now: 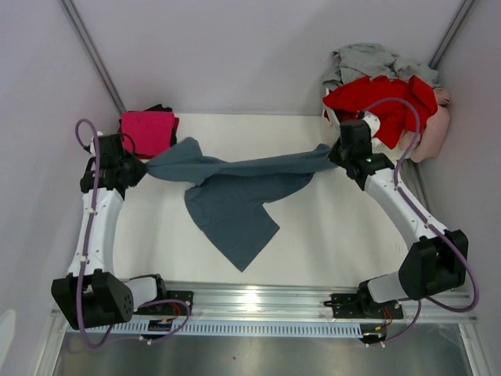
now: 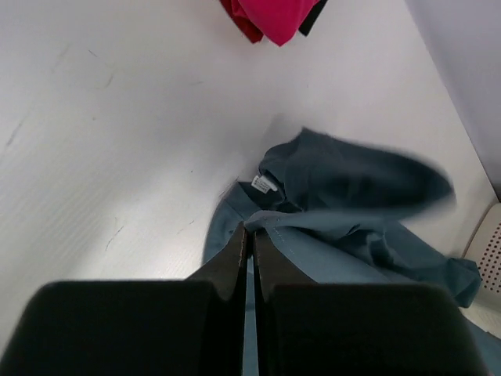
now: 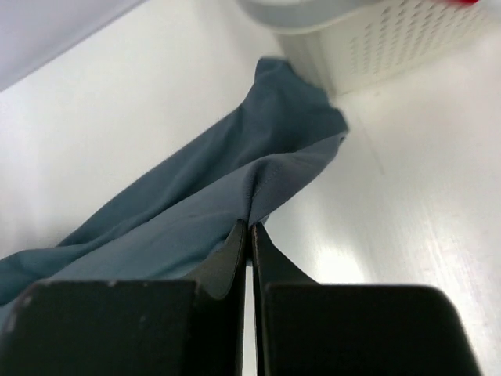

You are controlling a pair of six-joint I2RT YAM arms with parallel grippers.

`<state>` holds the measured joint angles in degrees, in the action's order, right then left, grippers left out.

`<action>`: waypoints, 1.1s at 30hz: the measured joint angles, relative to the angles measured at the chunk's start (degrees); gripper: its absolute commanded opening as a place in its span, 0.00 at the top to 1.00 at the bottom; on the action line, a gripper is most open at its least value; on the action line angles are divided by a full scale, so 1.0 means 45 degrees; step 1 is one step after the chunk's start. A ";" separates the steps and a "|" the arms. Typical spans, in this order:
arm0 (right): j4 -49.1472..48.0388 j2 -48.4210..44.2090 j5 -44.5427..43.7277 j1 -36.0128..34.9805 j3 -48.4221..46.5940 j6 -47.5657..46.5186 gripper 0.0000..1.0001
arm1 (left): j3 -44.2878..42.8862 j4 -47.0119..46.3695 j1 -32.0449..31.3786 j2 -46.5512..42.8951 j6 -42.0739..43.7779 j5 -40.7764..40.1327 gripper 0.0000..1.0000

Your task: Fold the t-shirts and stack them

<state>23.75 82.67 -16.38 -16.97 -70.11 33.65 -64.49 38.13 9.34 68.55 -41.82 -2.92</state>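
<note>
Slate blue-grey t-shirt; magenta t-shirt; red t-shirt; white basket.

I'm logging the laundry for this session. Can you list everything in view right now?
blue-grey t-shirt: 1, slate blue, stretched across the middle
magenta t-shirt: 1, magenta, folded, far left corner
black garment: 1, black, edge showing under the magenta t-shirt
red t-shirt: 1, red, draped over the laundry basket
grey garment: 1, grey, heaped behind the red t-shirt
pale pink garment: 1, pink, at the basket's right side
laundry basket: 1, white, far right corner
table: 1, white
left hand: 1, black, shut on the blue-grey t-shirt's left end
right hand: 1, black, shut on its right end
</note>
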 measured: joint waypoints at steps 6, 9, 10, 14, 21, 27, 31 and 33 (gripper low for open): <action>0.0529 -0.0685 -0.0699 0.0495 -0.0724 -0.0753 1.00 | -0.1413 0.0928 -0.0053 -0.0238 0.0306 -0.1039 1.00; 0.0874 -0.0680 -0.0840 0.0889 -0.1622 -0.0942 1.00 | -0.3026 0.1355 -0.0121 -0.0102 0.0641 -0.1409 1.00; 0.0957 -0.0680 -0.0850 0.0952 -0.1899 -0.0986 1.00 | -0.3512 0.1355 -0.0146 -0.0053 0.0738 -0.1438 1.00; 0.1044 -0.0680 -0.0821 0.0991 -0.3196 -0.1224 1.00 | -0.5819 0.1370 -0.0330 0.0432 0.1467 -0.1511 1.00; 0.0937 -0.0665 0.0029 0.1117 -0.4352 -0.1933 1.00 | -0.7694 0.1073 -0.1486 0.0772 0.3041 -0.1787 1.00; 0.0763 -0.0573 0.1370 0.1195 -0.4954 -0.2317 1.00 | -0.8029 0.1156 -0.2297 0.0792 0.3978 -0.2594 1.00; 0.0729 -0.0539 0.2118 0.1093 -0.5221 -0.2511 1.00 | -0.8320 0.1273 -0.2739 0.0729 0.4478 -0.3152 1.00; 0.0685 -0.0544 0.2302 0.0923 -0.5285 -0.2608 1.00 | -0.8408 0.1292 -0.2977 0.0607 0.4731 -0.3434 1.00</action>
<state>26.83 80.23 -6.02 -12.82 -93.89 21.91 -102.32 43.94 -4.05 71.29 -20.53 -18.37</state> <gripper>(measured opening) 0.011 0.009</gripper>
